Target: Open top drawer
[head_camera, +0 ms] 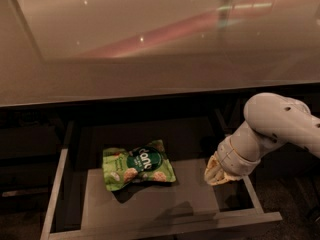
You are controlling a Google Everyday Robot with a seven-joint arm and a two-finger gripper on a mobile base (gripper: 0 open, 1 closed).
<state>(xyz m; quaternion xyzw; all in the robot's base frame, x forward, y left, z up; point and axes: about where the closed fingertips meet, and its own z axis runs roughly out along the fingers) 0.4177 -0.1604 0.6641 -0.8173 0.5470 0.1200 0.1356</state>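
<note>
The top drawer (165,224) stands pulled out below the counter, its pale metal rim and grey inner floor showing. The top edge of its front shows, but the handle is out of view below the frame. A green snack bag (138,169) lies on the drawer floor, left of centre. My gripper (216,175) hangs from the white arm (272,129) at the right, down inside the drawer near its right rail. It is to the right of the bag and apart from it.
A glossy brown counter top (160,49) overhangs the drawer's back. Dark cabinet fronts (25,159) flank the drawer on the left. The drawer's right rail (252,196) runs just beside the gripper.
</note>
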